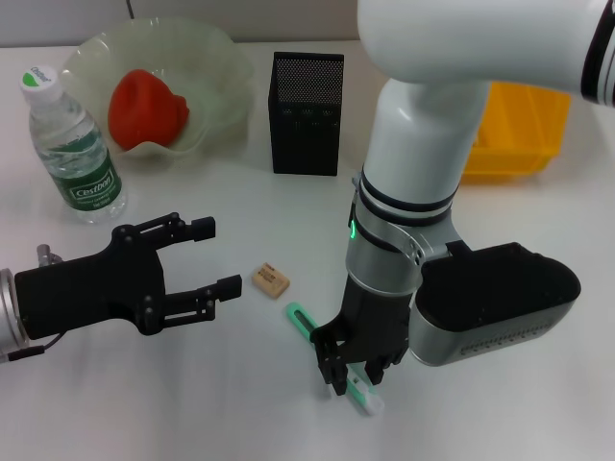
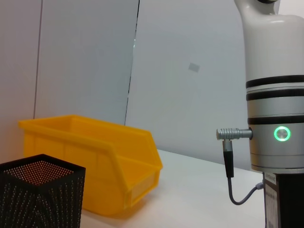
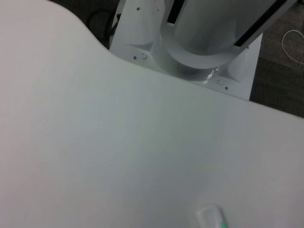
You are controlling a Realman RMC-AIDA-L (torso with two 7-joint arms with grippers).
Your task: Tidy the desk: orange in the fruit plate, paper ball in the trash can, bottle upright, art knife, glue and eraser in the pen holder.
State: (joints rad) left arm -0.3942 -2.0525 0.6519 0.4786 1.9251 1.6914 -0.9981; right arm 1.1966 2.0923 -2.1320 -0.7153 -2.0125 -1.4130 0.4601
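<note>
The art knife [image 1: 332, 357], lying flat on the white desk [image 1: 500, 423], is straddled by the right gripper [image 1: 351, 373], whose fingers are lowered around its middle, narrowly parted. The left gripper [image 1: 207, 257] is held spread wide and empty, just left of the eraser [image 1: 270, 279].

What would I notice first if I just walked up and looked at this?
Probably the big white right arm in the middle, its gripper down on the desk around a green-and-white knife. Next, the red fruit in the pale plate at the back left, beside an upright bottle. Then the yellow bin at the back right, next to the black mesh holder.
</note>
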